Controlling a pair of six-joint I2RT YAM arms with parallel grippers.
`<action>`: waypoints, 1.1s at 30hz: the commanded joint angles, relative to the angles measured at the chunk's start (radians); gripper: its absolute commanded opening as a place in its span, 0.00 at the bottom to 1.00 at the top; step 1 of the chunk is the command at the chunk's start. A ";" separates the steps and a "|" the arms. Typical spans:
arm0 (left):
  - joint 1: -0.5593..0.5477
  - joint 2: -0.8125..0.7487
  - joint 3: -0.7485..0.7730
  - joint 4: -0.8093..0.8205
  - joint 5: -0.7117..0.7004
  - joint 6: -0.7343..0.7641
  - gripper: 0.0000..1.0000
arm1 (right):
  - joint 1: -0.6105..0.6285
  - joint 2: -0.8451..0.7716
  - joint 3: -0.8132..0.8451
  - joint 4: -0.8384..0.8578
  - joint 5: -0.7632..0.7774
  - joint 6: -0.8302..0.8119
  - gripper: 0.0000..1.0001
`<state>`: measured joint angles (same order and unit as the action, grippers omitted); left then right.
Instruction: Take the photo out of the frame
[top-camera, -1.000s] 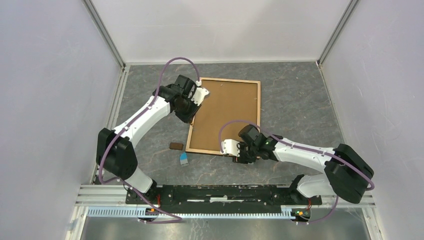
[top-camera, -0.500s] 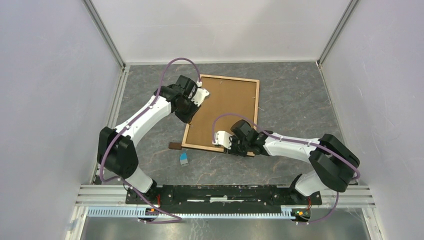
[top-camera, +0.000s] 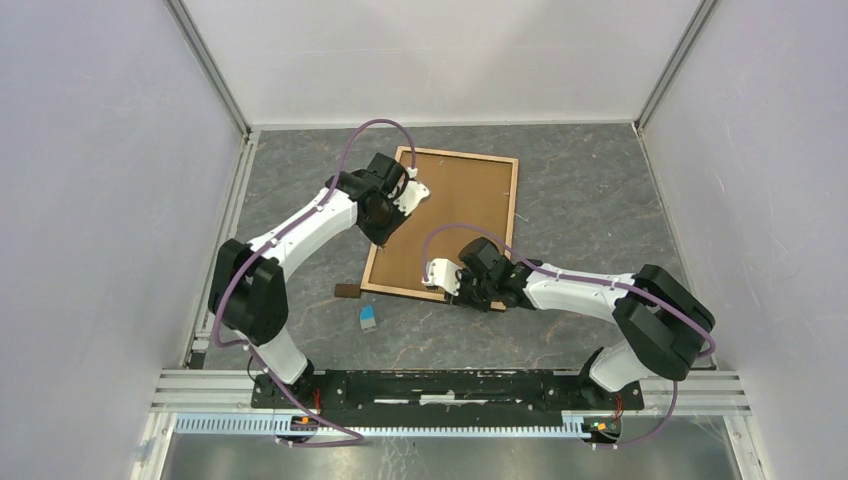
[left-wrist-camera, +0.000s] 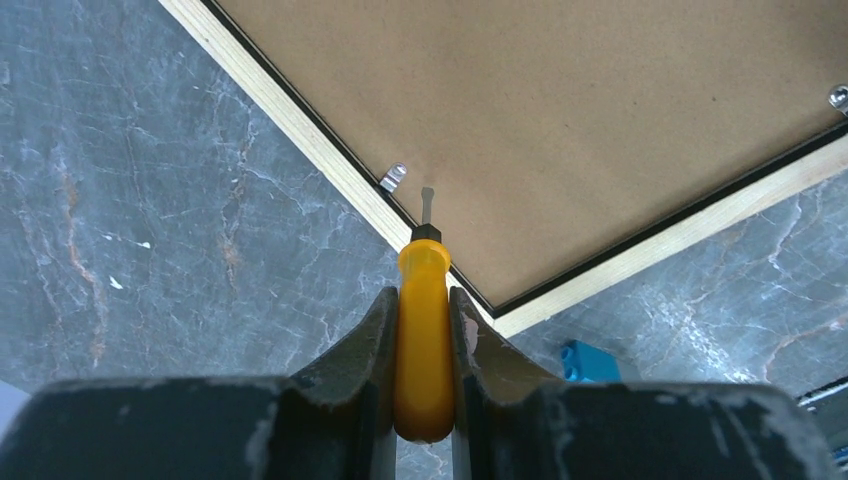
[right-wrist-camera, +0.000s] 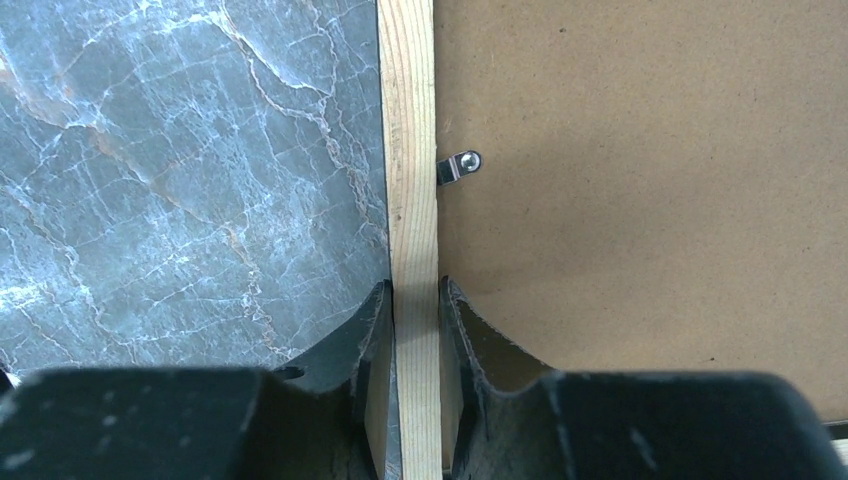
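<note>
**The photo out of sight as screwdriver lines up on a retaining clip**

The frame (top-camera: 452, 222) lies face down in the middle of the bench (top-camera: 590, 190), slightly askew. Its brown backing board (left-wrist-camera: 600, 120) faces up, so the print itself cannot be seen and is presumably sealed beneath. At the lower part of the frame's left edge in the overhead view, the left pincer (left-wrist-camera: 423, 296) is clenched on the yellow handle of a screwdriver (left-wrist-camera: 422, 265). The blade tip hangs over the board just beside a small metal clip (left-wrist-camera: 393, 178) fixed at the wood rim. At the lower edge, the right pincer (right-wrist-camera: 412, 290) straddles the light wood rim, pads hugging both sides in what reads as a steadying hold. A second clip (right-wrist-camera: 460, 165) sits a little farther along that rim.

The step in hand appears to be freeing the backing. Next, the blade likely needs to slip under or against the nearby clip and turn it clear of the board while the other arm pins the frame. Every clip must go before the board, then the print, can lift out.
</note>
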<state>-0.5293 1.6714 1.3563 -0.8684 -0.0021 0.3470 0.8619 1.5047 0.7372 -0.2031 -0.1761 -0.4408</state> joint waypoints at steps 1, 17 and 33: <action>-0.008 0.006 0.055 0.039 -0.042 0.054 0.02 | -0.009 0.040 -0.015 0.008 0.004 0.022 0.25; -0.008 0.052 0.069 0.055 -0.121 0.106 0.02 | -0.015 0.040 -0.015 0.005 -0.006 0.021 0.22; -0.030 0.048 0.007 0.046 -0.153 0.165 0.02 | -0.027 0.056 -0.009 -0.001 -0.019 0.025 0.20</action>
<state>-0.5488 1.7252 1.3762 -0.8192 -0.1261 0.4553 0.8474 1.5063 0.7376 -0.2031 -0.1993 -0.4404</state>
